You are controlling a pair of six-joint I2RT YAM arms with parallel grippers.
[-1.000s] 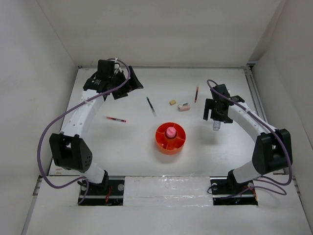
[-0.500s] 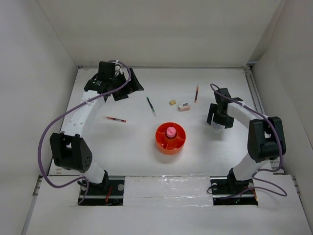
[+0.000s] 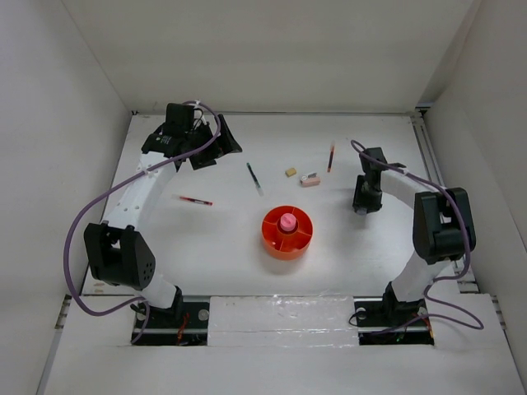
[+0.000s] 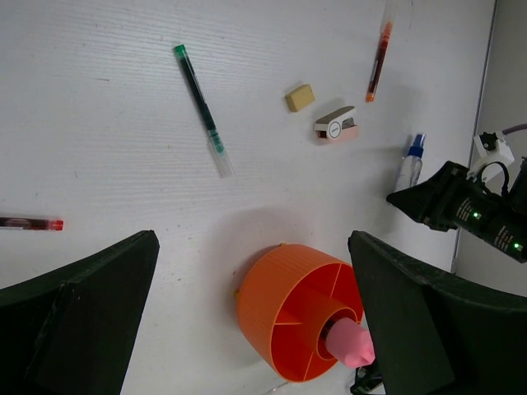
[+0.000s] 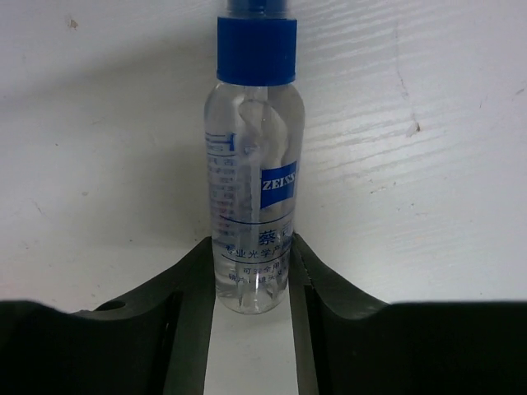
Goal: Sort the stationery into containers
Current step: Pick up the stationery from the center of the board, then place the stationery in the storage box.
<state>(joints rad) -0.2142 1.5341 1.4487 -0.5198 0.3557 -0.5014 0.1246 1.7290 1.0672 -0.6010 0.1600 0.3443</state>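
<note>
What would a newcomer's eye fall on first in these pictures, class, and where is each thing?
The orange organiser tray in the middle of the table, with a pink tube standing in its central cup. Next, in the right wrist view, the right end effector gripping the base of a clear bottle with blue cap. Pens and erasers lie scattered beyond the tray.
</note>
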